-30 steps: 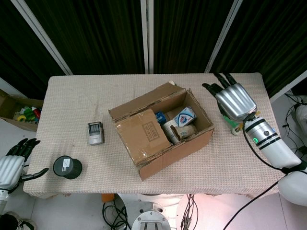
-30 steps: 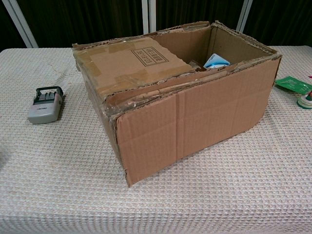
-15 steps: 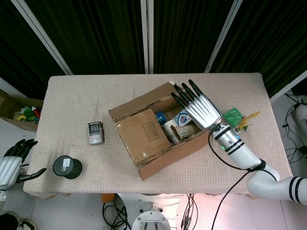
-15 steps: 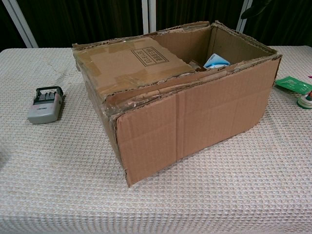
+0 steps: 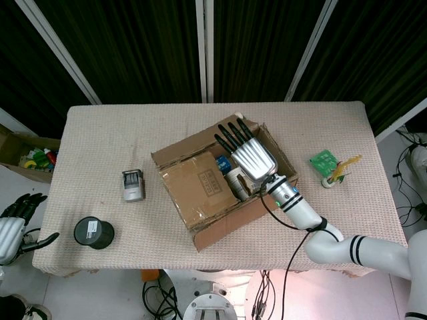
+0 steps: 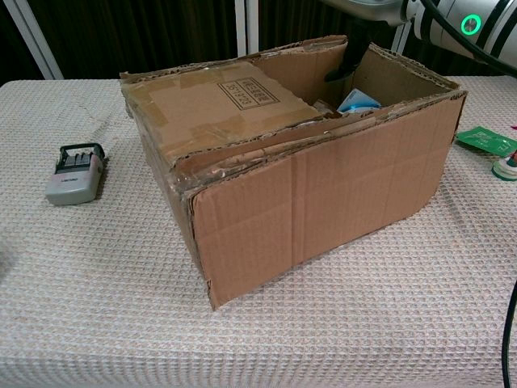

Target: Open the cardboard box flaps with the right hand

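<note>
Your right hand (image 5: 250, 159) hovers flat, fingers spread and holding nothing, over the open half of the cardboard box (image 5: 223, 180) at mid-surface. The folded-in flap (image 5: 199, 184) lies just left of it; your left hand (image 5: 15, 227) is well apart.

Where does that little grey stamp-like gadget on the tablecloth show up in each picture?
Head view: the grey gadget lies left of the cardboard box, apart from it.
Chest view: the grey gadget sits at the left edge.
Shared landmark: the box's closed flap with printed label.
</note>
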Tool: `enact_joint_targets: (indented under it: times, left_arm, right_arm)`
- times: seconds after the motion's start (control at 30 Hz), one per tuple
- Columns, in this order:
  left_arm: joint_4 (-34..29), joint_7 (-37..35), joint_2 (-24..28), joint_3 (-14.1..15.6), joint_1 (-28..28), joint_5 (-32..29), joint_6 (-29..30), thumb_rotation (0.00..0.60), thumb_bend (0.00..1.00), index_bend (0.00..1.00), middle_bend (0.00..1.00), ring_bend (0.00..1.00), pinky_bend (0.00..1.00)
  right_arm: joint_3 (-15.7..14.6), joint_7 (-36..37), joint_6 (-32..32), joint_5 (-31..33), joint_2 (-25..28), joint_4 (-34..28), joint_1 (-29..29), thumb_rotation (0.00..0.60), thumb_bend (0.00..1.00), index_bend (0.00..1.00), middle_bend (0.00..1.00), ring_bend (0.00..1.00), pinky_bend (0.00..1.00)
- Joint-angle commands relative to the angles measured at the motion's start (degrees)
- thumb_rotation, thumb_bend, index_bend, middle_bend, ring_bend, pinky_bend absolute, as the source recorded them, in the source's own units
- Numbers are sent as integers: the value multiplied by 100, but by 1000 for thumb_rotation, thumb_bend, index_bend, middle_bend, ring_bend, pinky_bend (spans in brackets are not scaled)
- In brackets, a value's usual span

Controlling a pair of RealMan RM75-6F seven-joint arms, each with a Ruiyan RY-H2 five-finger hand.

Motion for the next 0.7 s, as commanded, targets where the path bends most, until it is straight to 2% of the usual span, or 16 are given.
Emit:
enact_joint_targets:
  times: [0.03, 0.37, 0.7]
  left_arm:
    - [62, -83, -26, 5, -2, -2, -17, 45, 0, 119, 105, 52, 188]
    - [96, -100, -21, 7, 20, 23, 43, 48, 0, 119, 105, 52, 187]
    - [55, -71, -9, 4, 29, 27, 61, 47, 0, 119, 105, 52, 188]
  right_arm:
    - [17, 384, 122, -164, -318, 252, -12, 600, 0, 0, 0, 0, 0]
    - [-7, 802, 167, -382, -807, 743, -30, 600, 0, 0, 0, 0, 0]
    - [153, 1457, 229, -488, -1134, 806, -42, 600, 0, 0, 0, 0, 0]
